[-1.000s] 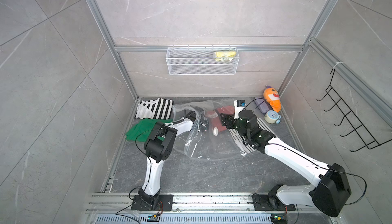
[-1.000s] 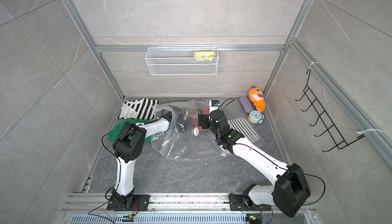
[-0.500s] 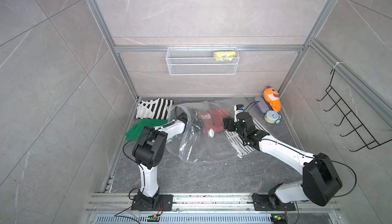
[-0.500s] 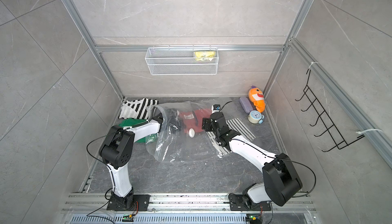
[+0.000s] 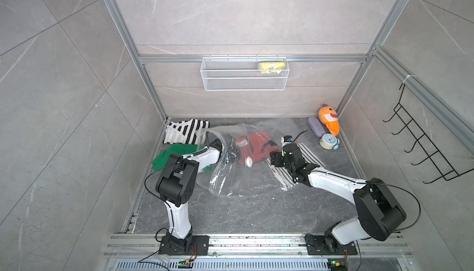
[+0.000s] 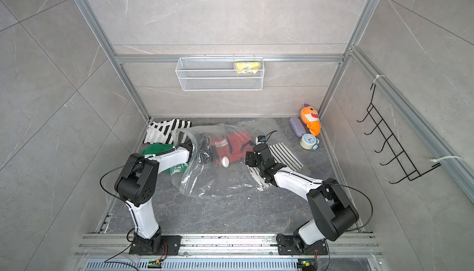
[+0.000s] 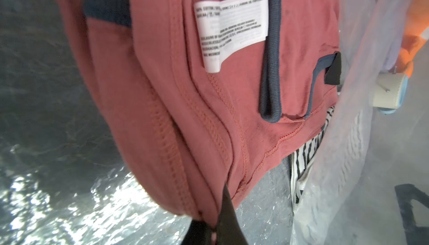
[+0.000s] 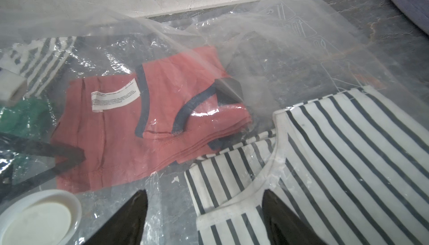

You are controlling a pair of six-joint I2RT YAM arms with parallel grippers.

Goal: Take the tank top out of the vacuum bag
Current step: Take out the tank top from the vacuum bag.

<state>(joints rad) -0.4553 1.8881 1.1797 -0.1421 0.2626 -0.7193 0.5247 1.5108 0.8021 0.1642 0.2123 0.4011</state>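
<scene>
Rust-red tank top [image 5: 256, 144], navy trim [image 7: 270, 69], white label [image 7: 229, 28]. Clear bag [image 5: 230, 182]. Black-white striped shirt [image 5: 183, 132] at 11 o'clock; green cloth [image 5: 166, 155] at 9; orange toy [image 5: 329, 119] at 2.

Clock refs are running off floor centre, as in both top views. White wire basket [image 5: 230, 83] is hanging on the back wall at 12, with a yellow packet [image 5: 271, 66] sitting in its 3 o'clock end. Black hook rack [image 5: 424, 138] is hanging on the side wall at 3. In the far corner at 1–2, an orange plush [image 5: 329, 119] is leaning into the corner. Purple case [image 5: 316, 126] is lying just beside it, at its 9. Small alarm clock [image 5: 328, 141] is sitting near both, at the plush's 6. Bold black-and-white striped top [image 5: 182, 131] is lying at 11 by the back wall. Green garment [image 5: 171, 154] is lying just beside it, around 9. Thin-striped white cloth [image 5: 311, 158] is lying flat at 3, near centre. All these but the basket, packet and rack are resting on the dark marbled floor [image 5: 256, 210].
</scene>
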